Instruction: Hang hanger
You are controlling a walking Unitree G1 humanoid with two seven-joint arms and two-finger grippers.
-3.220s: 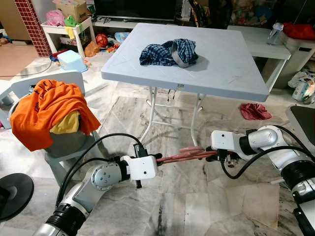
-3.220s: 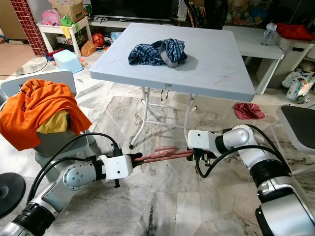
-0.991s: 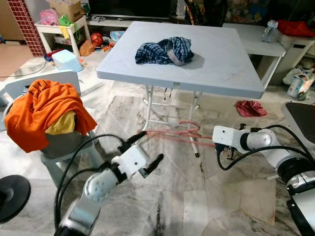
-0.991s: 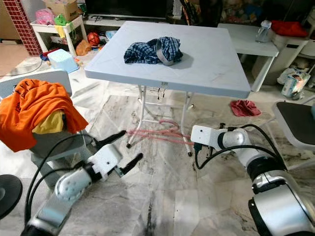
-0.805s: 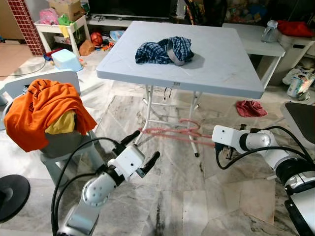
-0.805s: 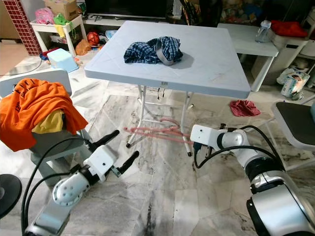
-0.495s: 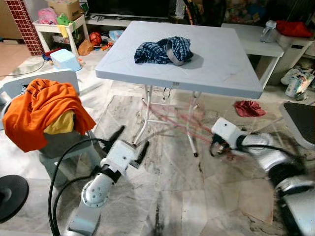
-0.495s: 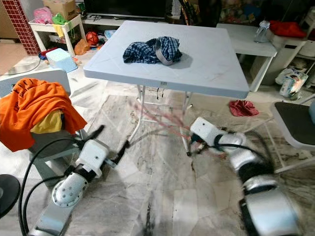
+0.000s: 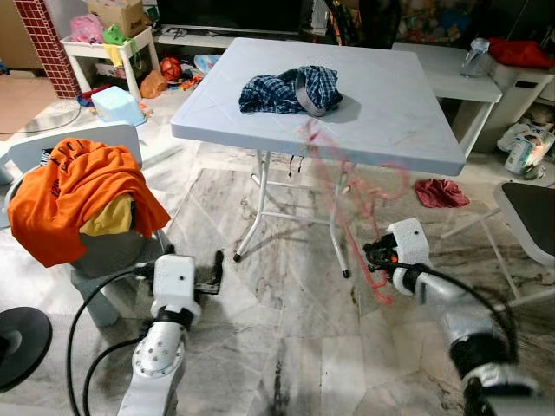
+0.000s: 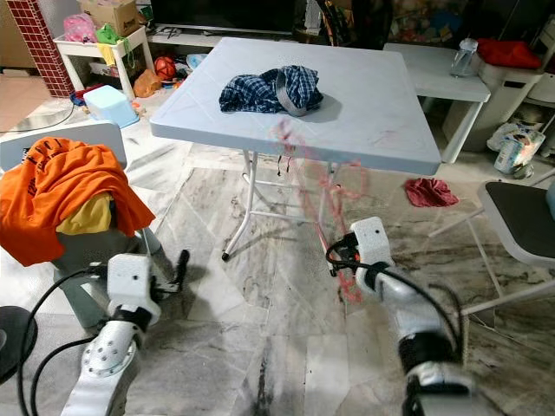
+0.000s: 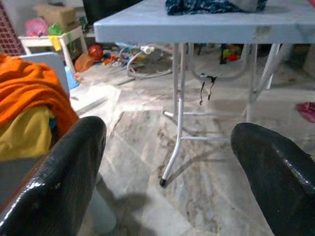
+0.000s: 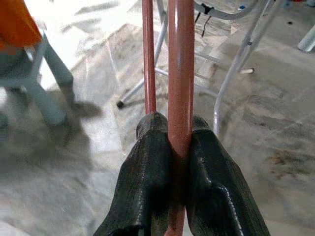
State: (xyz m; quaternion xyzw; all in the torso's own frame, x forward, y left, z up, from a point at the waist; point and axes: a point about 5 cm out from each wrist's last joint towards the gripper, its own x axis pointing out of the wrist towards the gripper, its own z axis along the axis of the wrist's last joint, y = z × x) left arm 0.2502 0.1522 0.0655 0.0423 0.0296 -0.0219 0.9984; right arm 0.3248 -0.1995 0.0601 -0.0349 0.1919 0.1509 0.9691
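A pink hanger point(image 9: 340, 217), motion-blurred, stands steeply upward in front of the white folding table's point(image 9: 408, 130) near edge. My right gripper point(image 9: 375, 253) holds its lower end low over the marble floor. In the right wrist view the two black fingers point(image 12: 147, 172) are pressed shut on the hanger's thick pink bar point(image 12: 179, 73), and a thinner bar runs beside it. My left gripper point(image 9: 208, 276) hangs low at the left, near the chair. In the left wrist view its fingers point(image 11: 64, 172) stand wide apart with nothing between them.
A blue plaid garment point(image 9: 290, 89) lies on the table. A grey chair draped with an orange shirt point(image 9: 82, 186) stands at the left. A red cloth point(image 9: 440, 192) lies on the floor, a dark seat point(image 9: 533, 212) is at the right, and clutter lines the far wall.
My left gripper has let go of the hanger and dropped back toward the chair. My right gripper has swung the hanger from lying level to pointing steeply up.
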